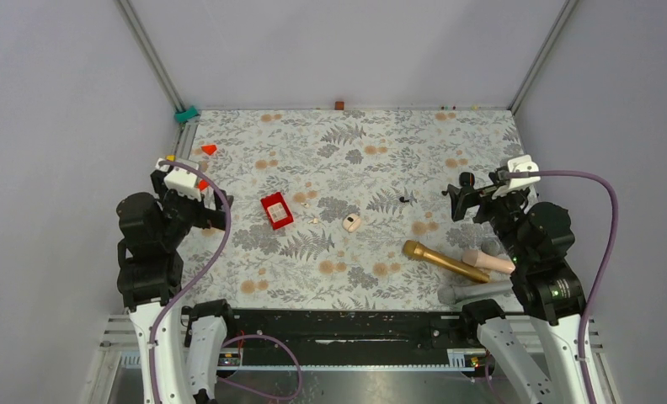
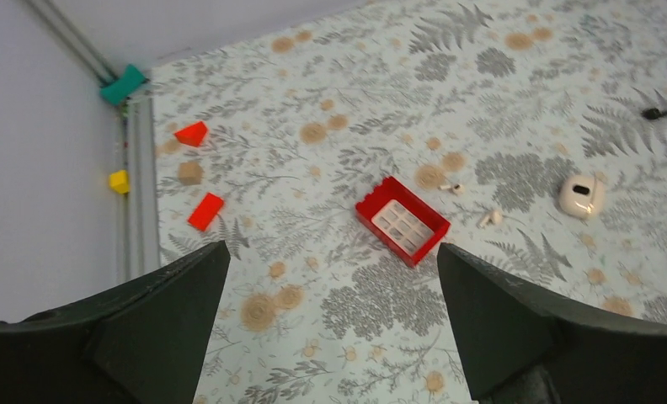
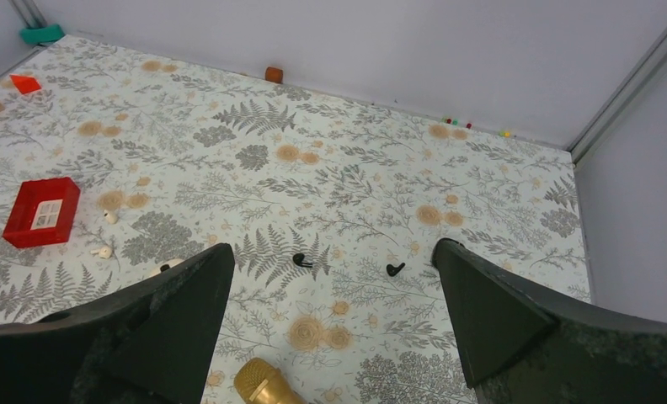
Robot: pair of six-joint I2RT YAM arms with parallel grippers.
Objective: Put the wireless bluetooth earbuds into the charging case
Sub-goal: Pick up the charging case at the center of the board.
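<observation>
Nearest in the overhead view, both arms rise from the near edge of the floral table (image 1: pixel 482 143). On the left hang the left fingers (image 1: pixel 213 217) and on the right the right fingers (image 1: pixel 457 200), each pair spread wide with nothing between them. A red box (image 1: pixel 276 210) lies left of centre, the pale earbuds (image 1: pixel 316 220) just to its right, and the pale oval charging case (image 1: pixel 352 223) a little further right. The black earbuds (image 1: pixel 406 199) show only as a small dark mark right of centre, apart from the case. A gold microphone (image 1: pixel 444 261), a pink microphone (image 1: pixel 488 261) and a grey microphone (image 1: pixel 473 292) lie by the right arm.

From the left wrist, the fingers (image 2: pixel 162 328) stand wide apart and hold nothing. Beyond them sits the red box (image 2: pixel 402 220), with two pale earbuds (image 2: pixel 490 219) just right of it. The case (image 2: pixel 580 195) is further right, and one black bud (image 2: pixel 654 113) lies at the far right.

From the right wrist, the fingers (image 3: pixel 498 328) are likewise wide apart and hold nothing. Two black earbuds (image 3: pixel 301 261) lie on the table between them, near each other but not touching. The red box (image 3: pixel 42 211) is at the left, with the pale buds (image 3: pixel 103 251) beside it.
</observation>
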